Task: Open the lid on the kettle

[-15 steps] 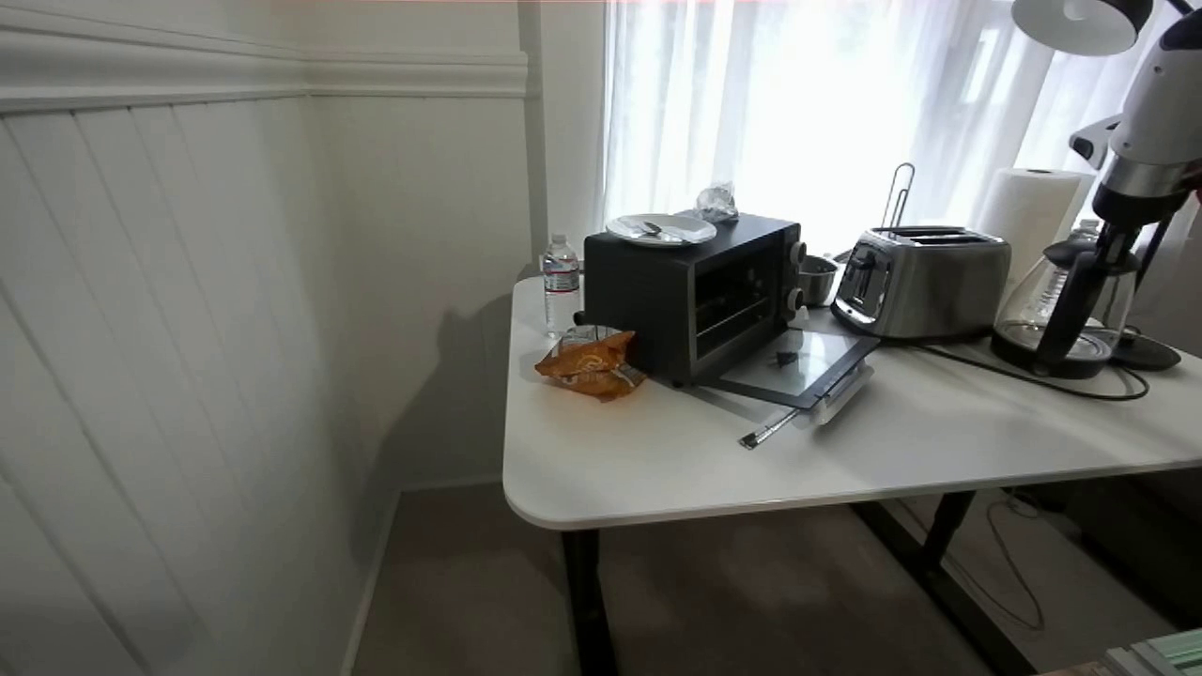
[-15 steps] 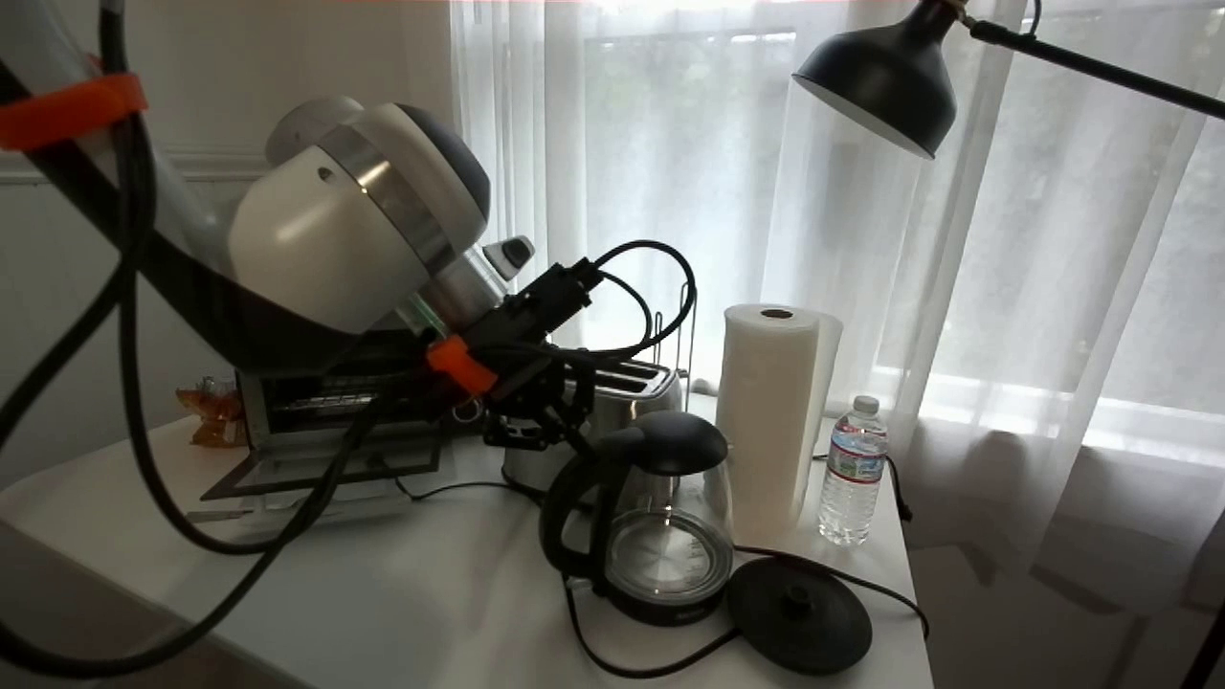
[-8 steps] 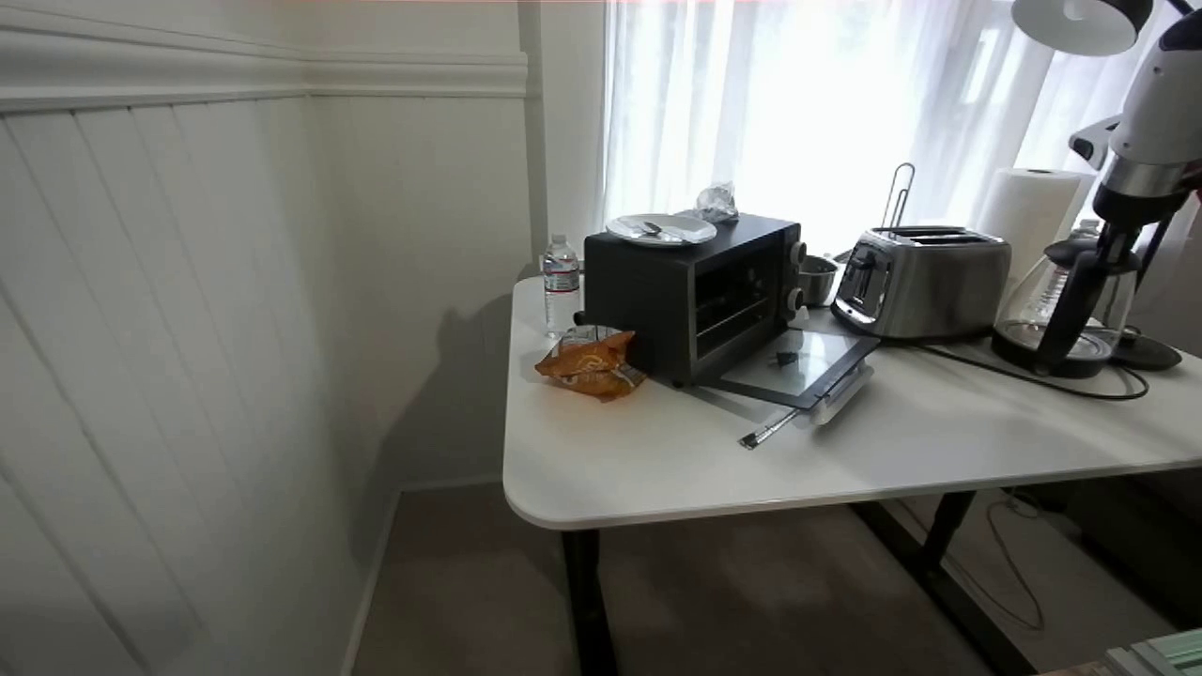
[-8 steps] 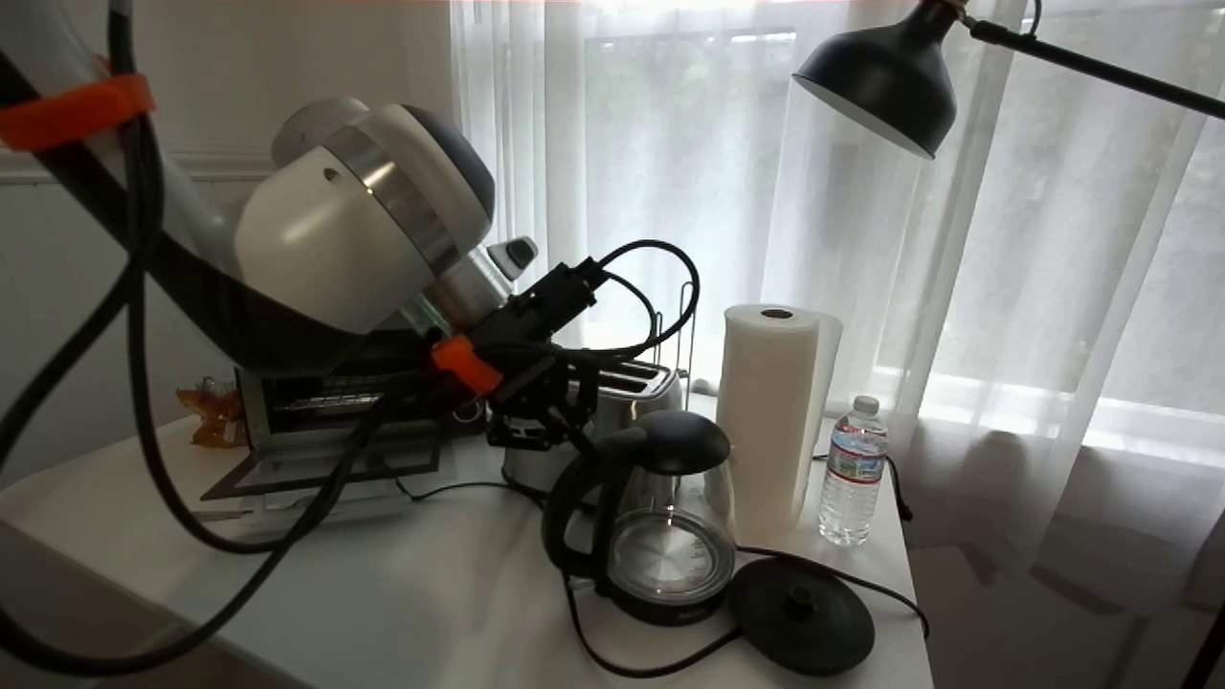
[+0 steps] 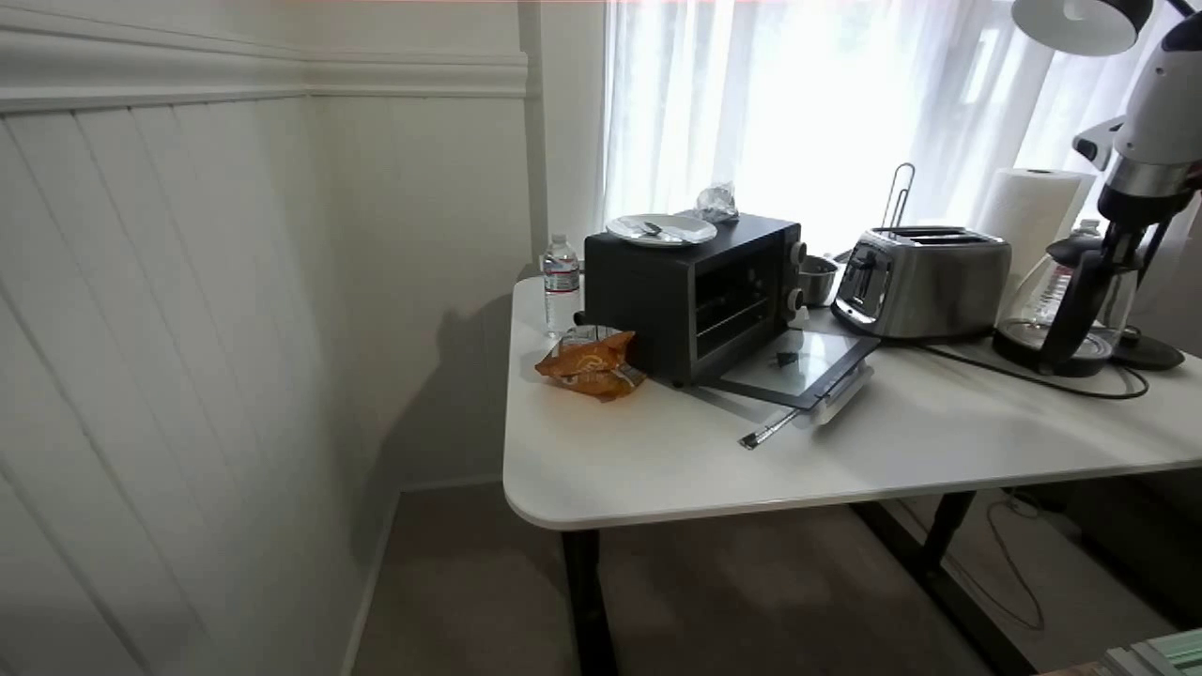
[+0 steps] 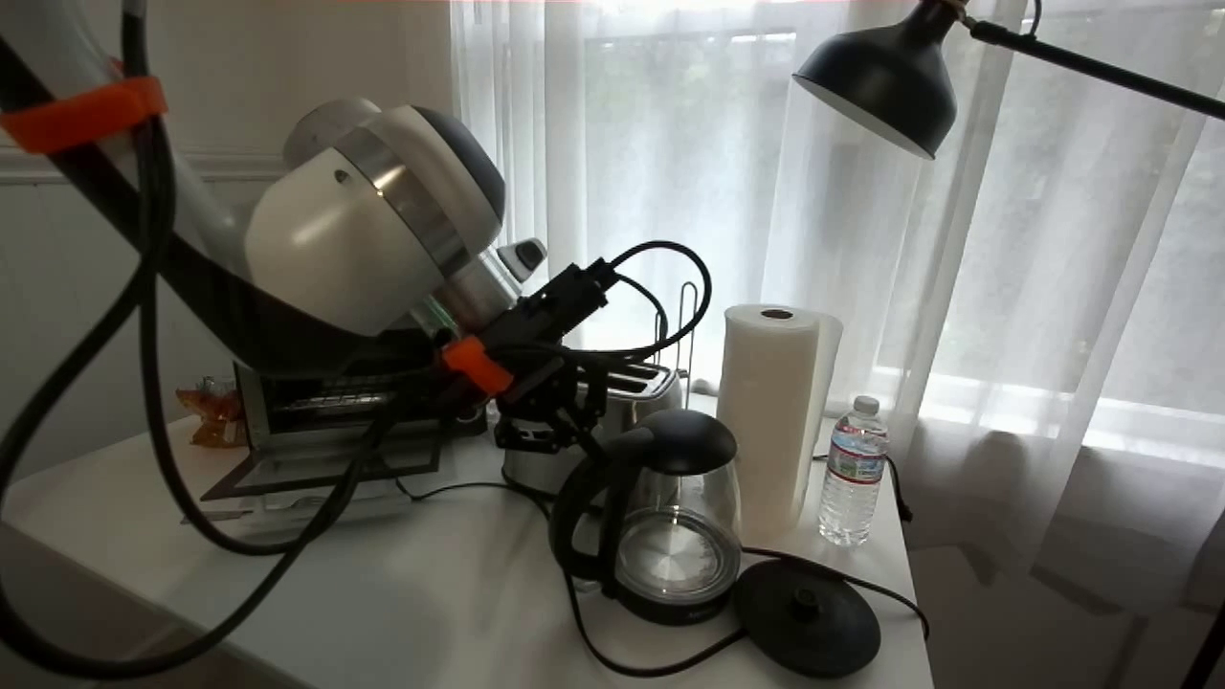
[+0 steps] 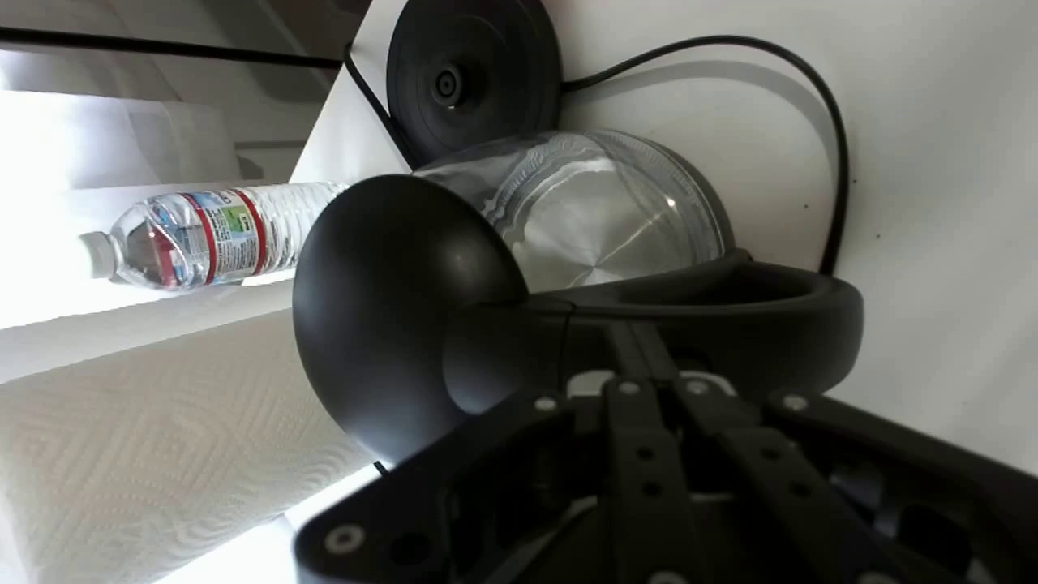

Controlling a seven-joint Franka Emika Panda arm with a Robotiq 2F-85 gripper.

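Observation:
The kettle (image 6: 681, 545) stands upright on the white table, with a clear body and a black handle. It also shows in the wrist view (image 7: 604, 211) and in an exterior view (image 5: 1019, 329). Its dark round lid (image 6: 697, 442) is down on the top; the lid fills the wrist view's middle left (image 7: 389, 300). My gripper (image 7: 641, 328) has its fingers together, with nothing seen between them. The tips are against or just above the top of the handle, near the seam by the lid. In an exterior view the gripper (image 6: 595, 448) reaches the handle's top; exact contact is hidden.
The round black base (image 6: 809, 617) lies beside the kettle, its cord looping round the front. The paper-towel roll (image 6: 770, 421) and a water bottle (image 6: 852, 474) stand behind. The silver toaster (image 5: 939, 286) and an open toaster oven (image 5: 648, 300) stand farther along.
My arm and gripper have moved slightly right in an exterior view. The kettle and its base have slid slightly the same way. The lid stays down.

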